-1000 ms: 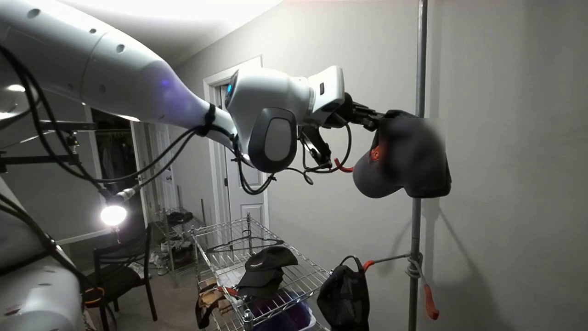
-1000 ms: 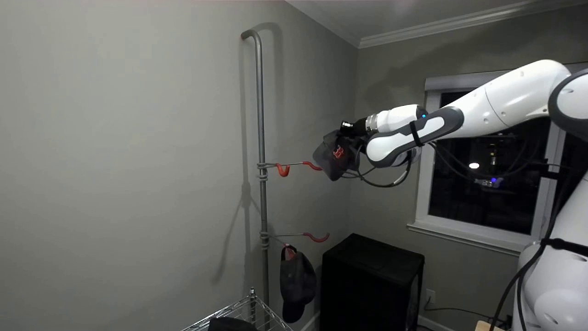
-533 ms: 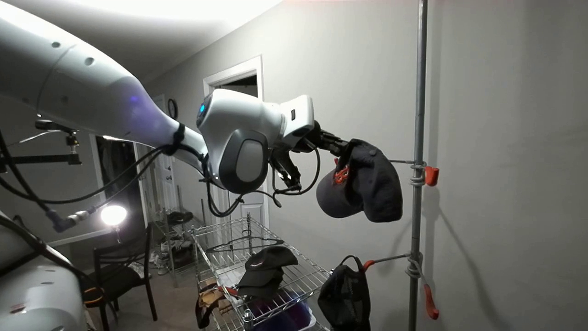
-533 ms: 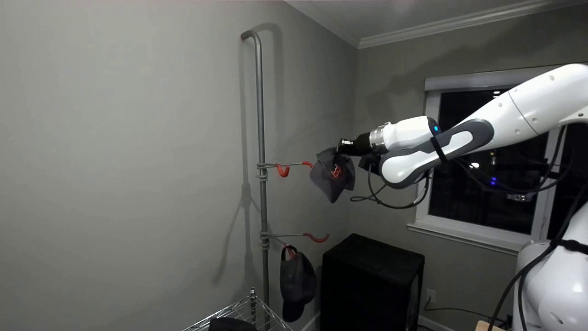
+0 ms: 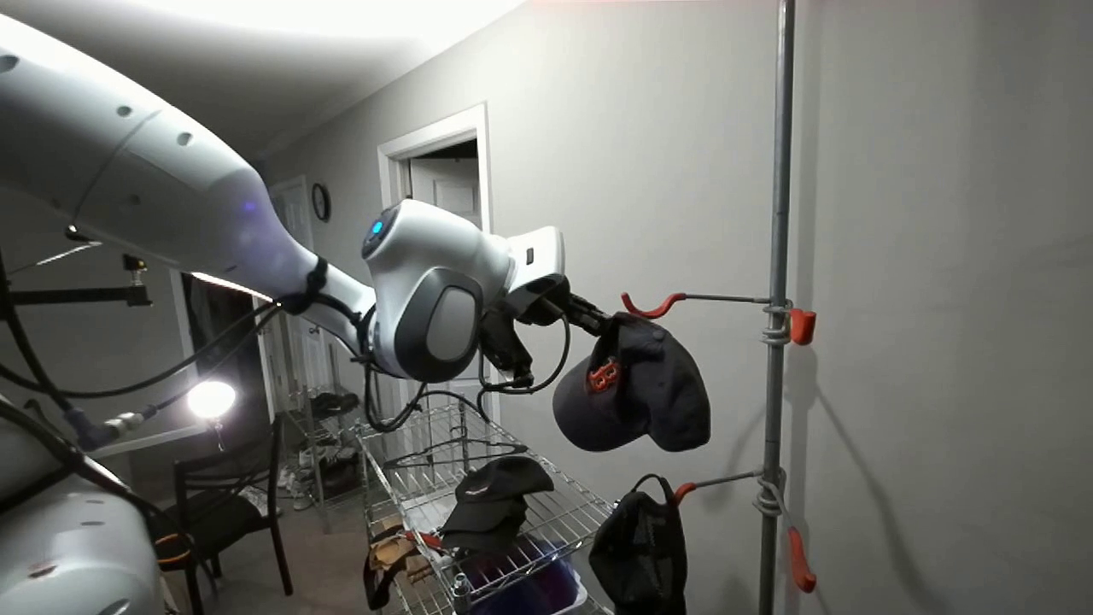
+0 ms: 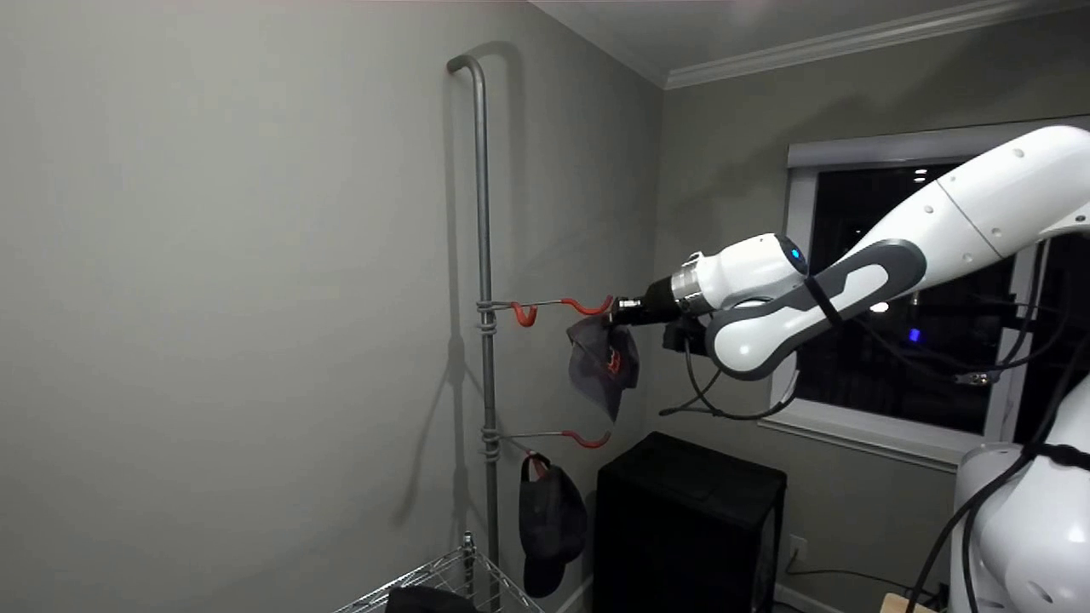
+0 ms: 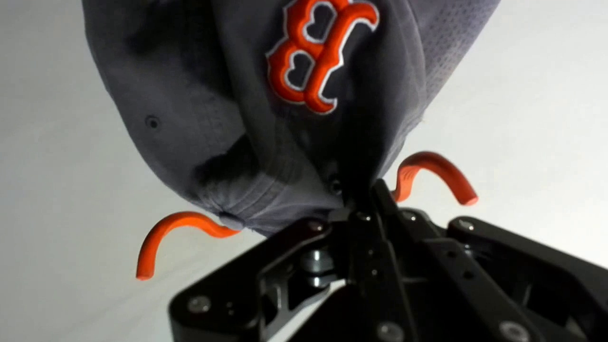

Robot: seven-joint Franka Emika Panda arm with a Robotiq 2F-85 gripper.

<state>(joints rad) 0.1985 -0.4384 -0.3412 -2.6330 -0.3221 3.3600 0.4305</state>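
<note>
Logo cap (image 5: pixel 659 384) lower than before, near red hook (image 5: pixel 654 313), hanging cap (image 6: pixel 553 524) below.

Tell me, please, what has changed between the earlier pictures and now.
The gripper has carried the logo cap downward; in an exterior view the logo cap no longer overlaps the pole. Nothing was let go: it stays gripped. The pole, hanging cap and wire rack stayed put.

In the black jaws, a dark grey cap (image 7: pixel 259 114) bearing a dotted patch (image 7: pixel 451 38) and a white-edged red letter (image 7: pixel 329 52); on either side, orange-red hooks (image 7: pixel 183 219); beyond, a pale grey wall (image 7: pixel 57 166); below, a silver rack (image 5: pixel 462 588)
</note>
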